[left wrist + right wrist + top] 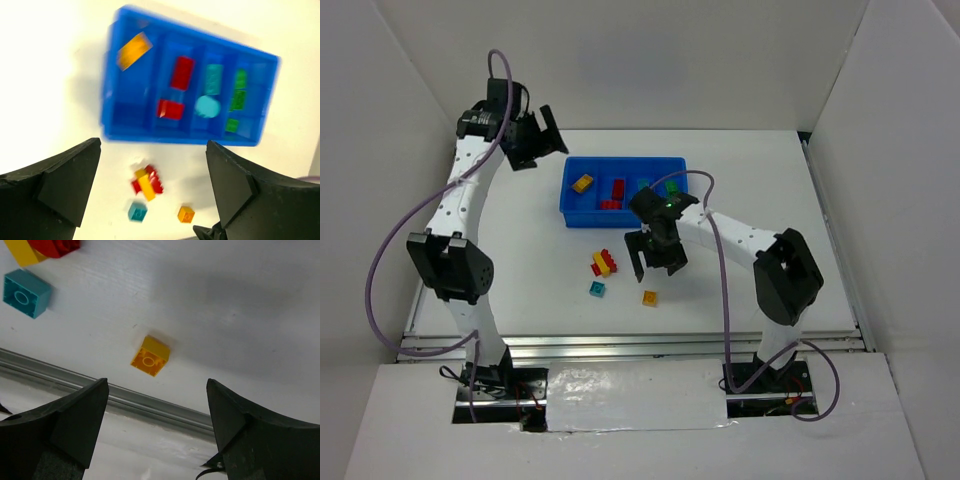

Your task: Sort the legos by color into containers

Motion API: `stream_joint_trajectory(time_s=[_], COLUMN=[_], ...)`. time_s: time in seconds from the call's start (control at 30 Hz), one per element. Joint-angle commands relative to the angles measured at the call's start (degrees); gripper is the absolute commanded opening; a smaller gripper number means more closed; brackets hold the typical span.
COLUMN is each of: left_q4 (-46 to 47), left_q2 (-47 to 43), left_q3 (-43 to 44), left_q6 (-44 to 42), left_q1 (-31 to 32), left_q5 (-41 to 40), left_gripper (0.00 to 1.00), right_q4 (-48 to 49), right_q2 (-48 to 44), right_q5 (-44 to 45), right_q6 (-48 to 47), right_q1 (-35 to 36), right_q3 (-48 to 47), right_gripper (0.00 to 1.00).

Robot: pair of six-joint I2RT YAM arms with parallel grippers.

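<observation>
The blue tray (620, 223) stands at the table's back middle. In the left wrist view its (175, 136) four compartments hold, left to right, a yellow brick (134, 50), two red bricks (182, 72), a teal oblong and a round teal piece (207, 106), and three green bricks (238, 100). A red-and-yellow cluster (604, 263), a teal brick (597, 289) and a yellow brick (649, 298) lie loose in front of the tray. My right gripper (655, 265) is open and empty, hovering just behind the yellow brick (150, 356). My left gripper (535, 140) is open and empty, high at the tray's far left.
The table's metal front rail (150, 410) runs just beyond the yellow brick in the right wrist view. White walls enclose the table on three sides. The right arm's forearm (720, 228) crosses over the tray's right front corner.
</observation>
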State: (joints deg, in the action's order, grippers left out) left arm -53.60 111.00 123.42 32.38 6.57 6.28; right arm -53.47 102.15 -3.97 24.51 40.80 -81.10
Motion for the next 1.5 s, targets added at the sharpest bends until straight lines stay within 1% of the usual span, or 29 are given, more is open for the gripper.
stream_joint_trajectory(time_s=[0.0, 0.07, 0.1, 0.17, 0.27, 0.37, 0.5, 0.57, 0.67, 0.73, 0.77, 0.83, 0.87, 0.93, 0.97, 1.0, 1.03, 1.07, 1.13, 1.17, 1.23, 1.33, 1.43, 1.47], left_q4=[-6.5, -4.6, -4.1, -3.4, -3.3, -2.2, -1.7, -1.6, -2.1, -2.2, -2.0, -0.8, -0.7, -0.8, -1.0, -1.1, -1.1, -1.2, -1.2, -1.2, -1.2, -1.2, -1.3, -1.4], left_q2=[-1.7, -5.3, -6.2, -8.6, -10.4, -11.9, -13.3, -14.3, -15.5, -16.9, -17.7, -19.5, -19.9, -20.6, -20.7, -20.9, -21.1, -21.3, -22.0, -22.2, -22.7, -22.9, -23.0, -23.0], left_q3=[-7.7, -13.8, -15.3, -18.8, -21.9, -24.4, -25.4, -25.9, -26.0, -27.0, -27.5, -29.7, -30.3, -31.6, -31.8, -32.2, -32.2, -32.3, -32.5, -32.5, -32.5, -32.7, -32.7, -32.5], left_q6=[2.8, 2.2, 2.0, 1.1, -0.1, -0.8, -0.9, -1.0, -1.5, -1.9, -2.0, -2.1, -2.1, -2.2, -2.2, -2.5, -2.6, -2.7, -2.8, -2.8, -2.8, -2.5, -2.2, -2.1], left_q1=[-2.7, -3.4, -3.6, -3.7, -3.7, -3.7, -3.7, -3.7, -3.7, -3.7, -3.7, -3.7, -3.7, -3.7, -3.7, -3.7, -3.7, -3.8, -3.8, -3.8, -4.0, -4.7, -5.5, -5.6], left_q5=[-6.0, -6.0, -7.7, -7.4, -6.8, -5.6, -3.1, -2.9, -3.0, -3.4, -3.5, -3.7, -3.7, -3.6, -3.5, -3.6, -3.6, -4.2, -4.8, -5.0, -5.8, -6.0, -6.0, -6.0], left_gripper=[1.0, 1.0, 0.99, 0.99, 1.0, 0.99, 1.0, 1.0, 0.99, 0.99, 0.99, 0.99, 1.0, 1.0, 0.99, 1.0, 1.0, 1.0, 0.99, 1.0, 1.0, 1.0, 1.0, 0.99], right_q4=[-4.8, -4.4, -4.0, -2.7, -1.3, -0.1, 1.3, 2.7, 1.9, 3.3, 3.8, 3.8, 3.6, 3.6, 3.5, 3.6, 3.6, 3.6, 2.9, 2.5, 1.7, -0.4, -2.2, -2.2], right_q2=[1.4, 1.7, 1.6, 0.7, 0.7, 3.0, 7.0, 7.8, 10.2, 10.1, 9.7, 9.5, 9.6, 10.2, 10.3, 10.3, 10.0, 9.7, 9.2, 8.9, 7.6, 4.8, 4.3, 5.7], right_q5=[4.7, 2.8, 2.4, 1.7, 0.8, 1.6, 3.2, 3.0, 3.9, 5.4, 6.0, 6.8, 7.0, 6.7, 6.4, 6.4, 6.5, 6.7, 7.3, 7.4, 7.6, 8.7, 10.7, 11.7], right_q6=[4.7, 5.8, 6.3, 7.7, 9.0, 9.8, 12.0, 13.4, 15.1, 15.8, 16.0, 16.3, 16.4, 16.2, 16.2, 16.3, 16.2, 16.1, 16.0, 15.8, 15.6, 15.1, 12.4, 11.2], right_q1=[3.6, 4.0, 4.1, 4.5, 5.3, 6.0, 6.3, 6.3, 6.6, 6.8, 6.8, 6.8, 6.8, 6.8, 6.8, 6.9, 7.0, 7.0, 7.3, 7.3, 7.6, 7.7, 7.5, 6.9], right_q3=[-2.1, -0.3, 1.4, 3.0, 4.4, 3.1, 0.2, 0.0, -0.8, 0.8, 1.6, 2.5, 2.5, 2.4, 2.4, 2.4, 2.4, 2.4, 1.5, 0.4, -0.8, -5.1, -12.7, -17.7], right_gripper=[0.86, 0.84, 0.84, 0.82, 0.79, 0.77, 0.75, 0.73, 0.7, 0.65, 0.6, 0.54, 0.49, 0.46, 0.36, 0.32, 0.25, 0.15, 0.03, 0.0, 0.0, 0.0, 0.0, 0.0])
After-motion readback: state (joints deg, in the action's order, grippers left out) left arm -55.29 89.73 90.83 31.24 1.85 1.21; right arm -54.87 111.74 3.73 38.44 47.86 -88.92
